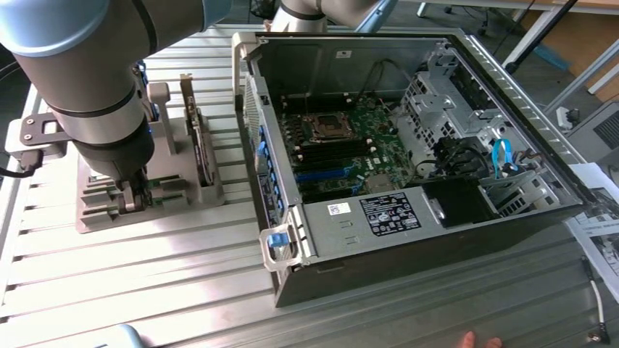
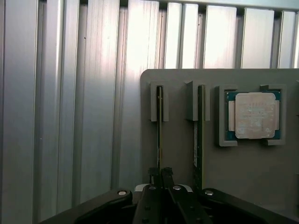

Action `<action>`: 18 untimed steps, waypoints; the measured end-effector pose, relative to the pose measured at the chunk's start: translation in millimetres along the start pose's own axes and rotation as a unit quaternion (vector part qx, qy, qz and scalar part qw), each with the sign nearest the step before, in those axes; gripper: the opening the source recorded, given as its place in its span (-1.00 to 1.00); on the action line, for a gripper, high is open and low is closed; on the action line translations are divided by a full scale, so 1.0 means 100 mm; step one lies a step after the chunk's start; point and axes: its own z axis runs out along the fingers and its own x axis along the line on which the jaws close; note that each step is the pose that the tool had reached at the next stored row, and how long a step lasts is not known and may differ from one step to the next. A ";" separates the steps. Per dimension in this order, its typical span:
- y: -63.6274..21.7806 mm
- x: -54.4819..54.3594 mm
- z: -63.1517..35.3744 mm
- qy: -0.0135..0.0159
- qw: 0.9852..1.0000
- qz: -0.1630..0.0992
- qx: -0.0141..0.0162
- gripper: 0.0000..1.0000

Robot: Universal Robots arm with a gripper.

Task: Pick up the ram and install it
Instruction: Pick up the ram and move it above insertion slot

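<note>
1. The gripper (image 2: 160, 172) is down at the gray holder (image 2: 243, 168). Its fingers are pinched together on the near end of the ram (image 2: 159, 121), so it looks clamped on it.
2. The ram stands on its thin edge in a narrow slot of the holder. It runs straight out from between the fingertips, so it's basically right in the grip and not lifted out.
3. 1 more strip (image 2: 200, 140) stands on edge in the next slot, just beside the ram and parallel to it. The fingers aren't touching that one.
4. Past that strip there's a square silver processor (image 2: 254, 115) lying flat in its own recess.
5. In the exterior view the arm (image 1: 87, 94) comes down at that view's left onto the holder, which sits on a ribbed metal table (image 1: 145, 283).
6. The open computer case (image 1: 320, 54) sits toward that view's right of the holder, well apart from the gripper. The motherboard (image 1: 358, 145) faces up inside it.
</note>
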 end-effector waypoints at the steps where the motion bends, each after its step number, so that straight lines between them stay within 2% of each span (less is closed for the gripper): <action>1: 0.000 0.00 0.000 0.000 1.000 0.000 0.000 -0.76; 9: 0.000 0.00 -0.006 0.000 1.000 0.000 0.000 -0.76; 18: 0.001 0.00 -0.105 0.000 1.000 0.000 0.000 -0.76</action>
